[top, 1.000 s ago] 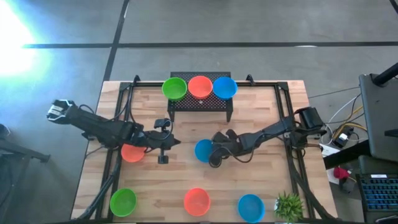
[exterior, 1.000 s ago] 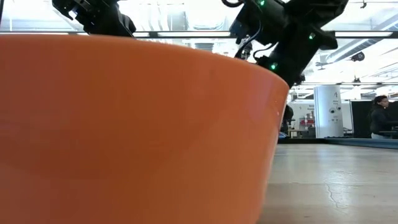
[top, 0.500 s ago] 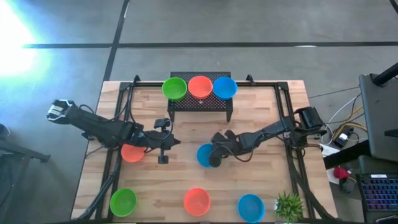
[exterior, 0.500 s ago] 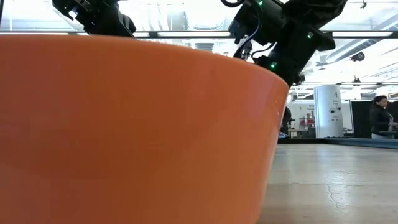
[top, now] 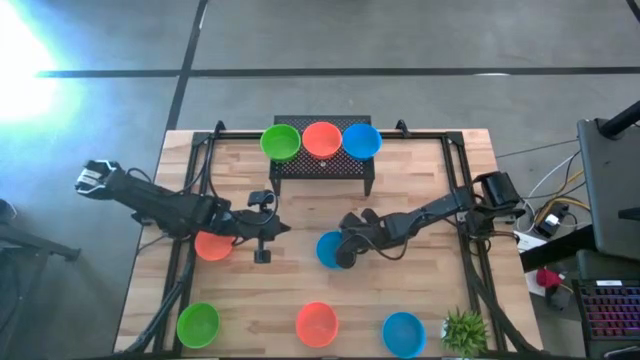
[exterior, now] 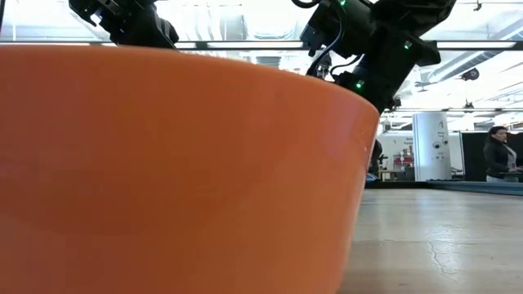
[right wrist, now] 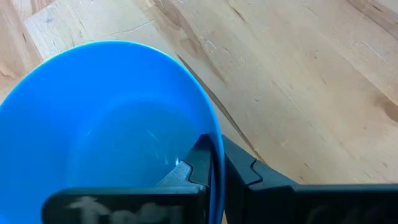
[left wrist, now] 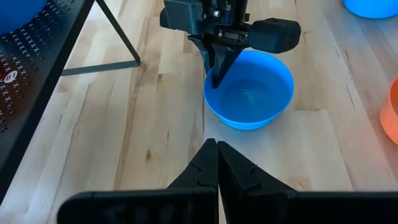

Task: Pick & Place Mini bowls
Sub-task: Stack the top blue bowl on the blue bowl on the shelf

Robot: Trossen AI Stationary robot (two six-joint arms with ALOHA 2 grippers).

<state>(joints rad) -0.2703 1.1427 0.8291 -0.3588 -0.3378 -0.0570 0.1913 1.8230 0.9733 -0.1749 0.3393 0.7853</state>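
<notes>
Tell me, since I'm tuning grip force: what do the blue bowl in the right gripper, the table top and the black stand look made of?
Blue bowl: likely thin plastic, smooth and slightly glossy, with soft highlights inside; the right gripper pinches its rim. Table top: wood, pale planks with visible grain and seams, matte. Black stand: probably painted metal, perforated top on thin rod legs.

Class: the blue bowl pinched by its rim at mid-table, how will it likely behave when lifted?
The blue bowl looks thin and plastic, so probably light and stiff. The right gripper pinches only one rim edge, so it may tilt. Its glossy wall might slip.
</notes>
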